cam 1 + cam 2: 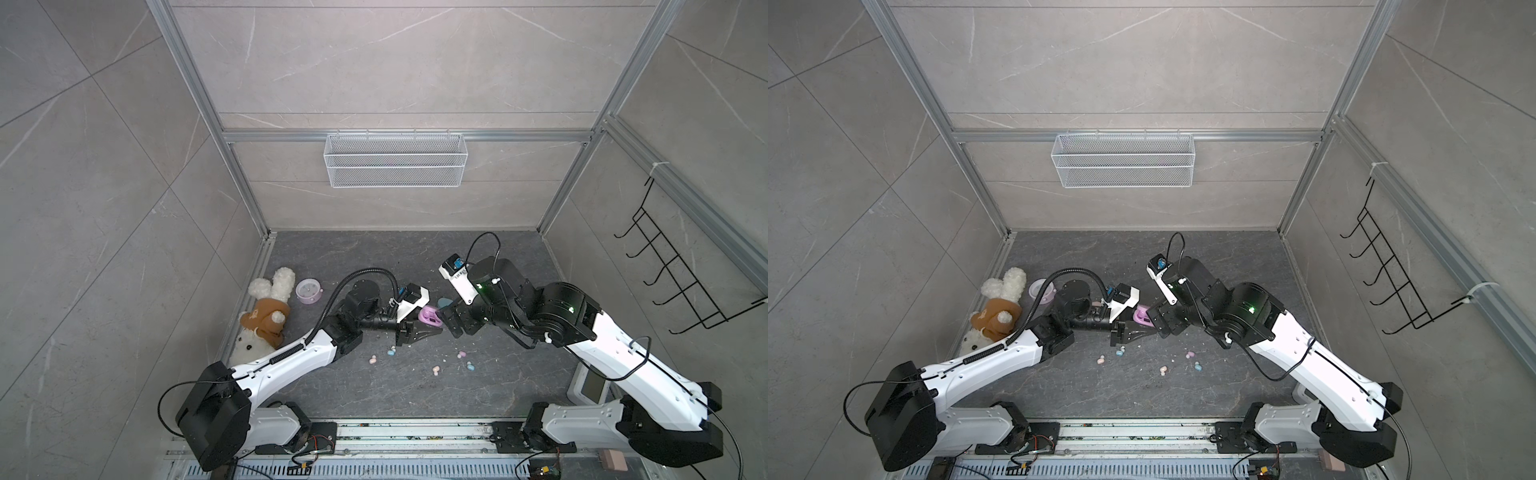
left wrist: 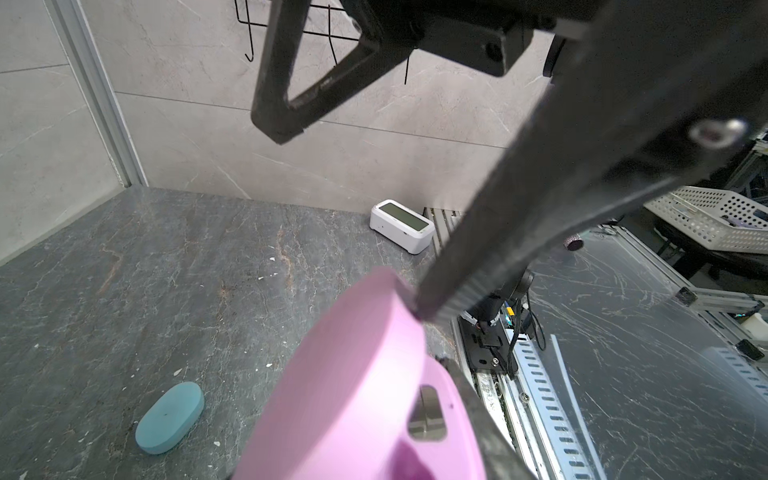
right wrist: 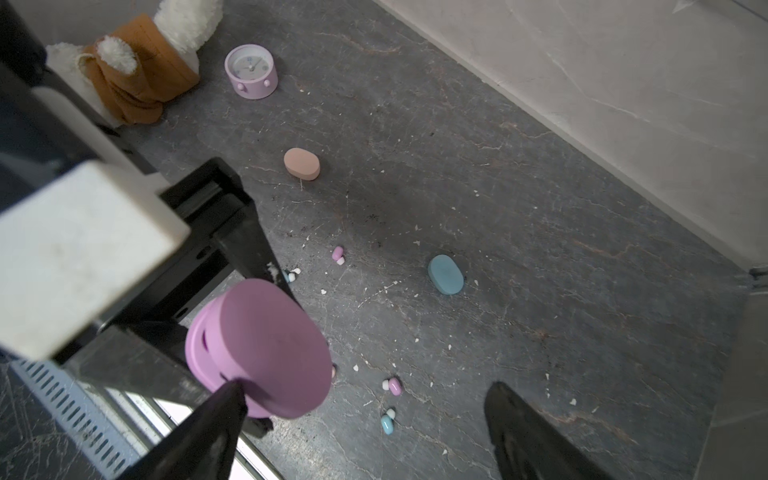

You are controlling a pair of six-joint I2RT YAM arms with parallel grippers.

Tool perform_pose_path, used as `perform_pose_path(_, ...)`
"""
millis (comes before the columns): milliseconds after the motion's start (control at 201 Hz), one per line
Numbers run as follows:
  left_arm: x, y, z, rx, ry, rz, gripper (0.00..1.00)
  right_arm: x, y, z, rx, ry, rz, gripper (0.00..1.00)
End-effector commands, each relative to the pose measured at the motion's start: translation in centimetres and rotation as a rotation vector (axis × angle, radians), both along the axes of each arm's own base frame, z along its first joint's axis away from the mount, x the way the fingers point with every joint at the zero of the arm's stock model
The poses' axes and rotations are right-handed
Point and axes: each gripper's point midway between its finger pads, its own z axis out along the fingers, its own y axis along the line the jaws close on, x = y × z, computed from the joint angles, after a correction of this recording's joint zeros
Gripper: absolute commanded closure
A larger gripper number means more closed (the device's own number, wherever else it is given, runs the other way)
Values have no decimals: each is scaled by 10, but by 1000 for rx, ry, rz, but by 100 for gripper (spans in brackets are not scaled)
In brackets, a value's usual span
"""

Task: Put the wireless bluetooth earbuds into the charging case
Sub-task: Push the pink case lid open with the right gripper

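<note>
The earbuds lie loose on the dark stone tabletop (image 1: 415,395), and none is seated yet. One lilac earbud (image 3: 394,385) sits touching or just beside a light blue earbud (image 3: 387,422). A second lilac earbud (image 3: 338,254) lies near the left gripper (image 1: 432,330), and two peach-pink earbuds (image 1: 372,360) lie apart from them.

The lilac charging case (image 3: 257,353) is held off the table with its lid swung open. The left gripper's fingers are pinched tight on its lower half. What shows of the wells looks empty. The right gripper (image 1: 457,326) is spread wide and holds nothing; one finger (image 3: 216,415) rests at the lid's edge.

The main risk is probably the narrow pinch. A push from that finger could twist the case or snap the lid shut. The buds are tiny and smooth, so they would likely skid on the stone or flick away. They could also be mistaken for the white debris (image 3: 390,284).

The blue case (image 3: 445,274) and peach case (image 3: 301,163) lie closed, so their contents are hidden. Nothing shows through the wall's wire basket (image 1: 395,160).
</note>
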Motion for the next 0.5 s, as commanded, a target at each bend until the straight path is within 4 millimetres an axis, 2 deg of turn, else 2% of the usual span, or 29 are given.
perform_pose_path(0,-22,3,41,-108,-124,-81,76,12,-14,5,-37,-38,-89,8)
perform_pose_path(343,-22,4,44,-114,-127,-75,75,16,-22,4,-71,-39,-140,6)
perform_pose_path(498,-21,4,45,-115,-125,-65,75,13,-22,13,-28,-40,-144,5)
